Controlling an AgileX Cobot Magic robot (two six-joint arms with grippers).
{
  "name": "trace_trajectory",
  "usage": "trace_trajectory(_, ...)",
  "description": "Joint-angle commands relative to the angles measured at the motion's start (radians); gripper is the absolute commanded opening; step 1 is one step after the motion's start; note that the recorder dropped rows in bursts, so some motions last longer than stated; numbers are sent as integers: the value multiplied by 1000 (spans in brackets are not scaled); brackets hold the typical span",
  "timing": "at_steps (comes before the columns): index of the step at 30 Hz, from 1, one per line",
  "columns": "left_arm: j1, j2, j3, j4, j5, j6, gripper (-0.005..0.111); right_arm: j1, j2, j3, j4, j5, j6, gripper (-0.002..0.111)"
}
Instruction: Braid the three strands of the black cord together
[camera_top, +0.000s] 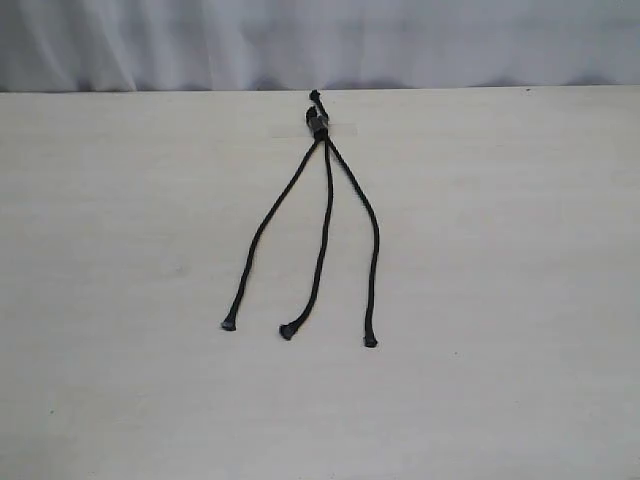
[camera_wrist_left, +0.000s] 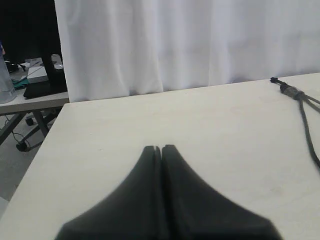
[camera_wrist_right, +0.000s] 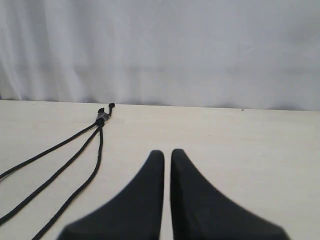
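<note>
Closest to each wrist camera were the fingers: the left gripper (camera_wrist_left: 161, 148) had its jaws pressed together with nothing between them, and the right gripper (camera_wrist_right: 167, 152) showed only a sliver of table between its own, also empty. Neither arm appeared in the exterior view, so how far each stood from the work could not be told. On the pale table (camera_top: 500, 300) the black cord (camera_top: 329, 200) lay near the middle, its three strands (camera_top: 265, 225) fanned out flat and apart, uncrossed, with their knobbed tips (camera_top: 287, 332) at the near side. Braiding looked not yet begun; the step in hand seemed to be the first approach. The next move probably called for opening a gripper, pinching an outer strand near its tip and carrying it over the middle one without dragging the rest. Farther off, the strands met at the knotted end (camera_top: 318, 120) by the table's back edge; a pale patch there might have been tape, and the clip was too small to make out. Behind hung a white curtain (camera_top: 400, 40).
</note>
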Motion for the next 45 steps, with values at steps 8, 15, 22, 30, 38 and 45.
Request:
trace_trajectory(8, 1, -2, 3, -1, -10, 1, 0, -5, -5, 3, 6, 3, 0, 4)
trace_trajectory(15, 1, -2, 3, -3, -13, 1, 0, -5, -5, 3, 6, 3, 0, 4)
trace_trajectory(22, 1, -2, 3, -3, -13, 1, 0, -5, -5, 3, 6, 3, 0, 4)
trace_trajectory(30, 1, -2, 3, -179, -113, -87, 0, -5, -5, 3, 6, -31, 0, 4)
trace_trajectory(38, 1, -2, 3, -443, -635, -163, 0, -5, -5, 3, 88, -503, 40, 4)
trace_trajectory(45, 1, -2, -92, -148, -781, -264, 0, -5, 34, -116, 109, -577, 66, 4)
